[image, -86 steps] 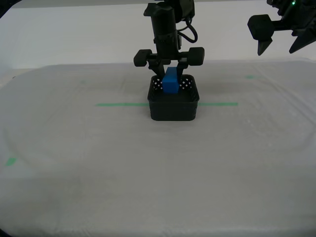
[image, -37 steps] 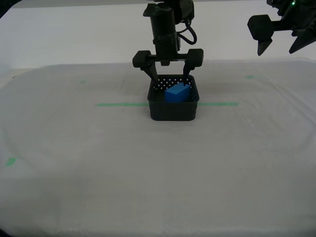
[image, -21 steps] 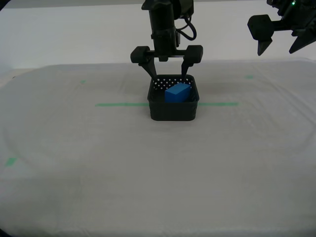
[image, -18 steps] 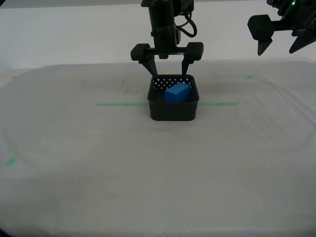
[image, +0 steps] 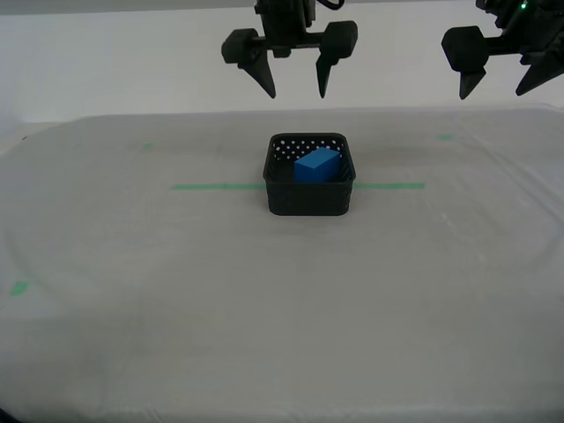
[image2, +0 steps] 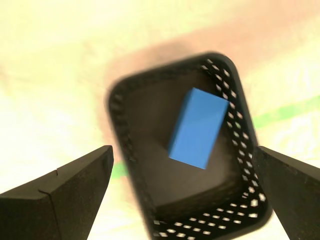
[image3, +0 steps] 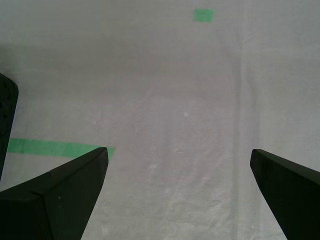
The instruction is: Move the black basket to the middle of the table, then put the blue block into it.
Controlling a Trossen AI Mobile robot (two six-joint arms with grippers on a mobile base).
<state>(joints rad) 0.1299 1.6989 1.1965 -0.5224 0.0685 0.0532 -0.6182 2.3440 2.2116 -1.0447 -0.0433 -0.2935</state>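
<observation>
Second tool higher; one blue block.

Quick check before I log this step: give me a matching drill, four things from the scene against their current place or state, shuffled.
Things:
1. blue block
2. black basket
3. my second gripper
4. my first gripper

States:
A. open, above bare cloth near the exterior view's right
B. lying tilted inside the basket
C. open, raised above the basket
D. sitting on the green tape line

Pairs: 1-B, 2-D, 3-C, 4-A
</observation>
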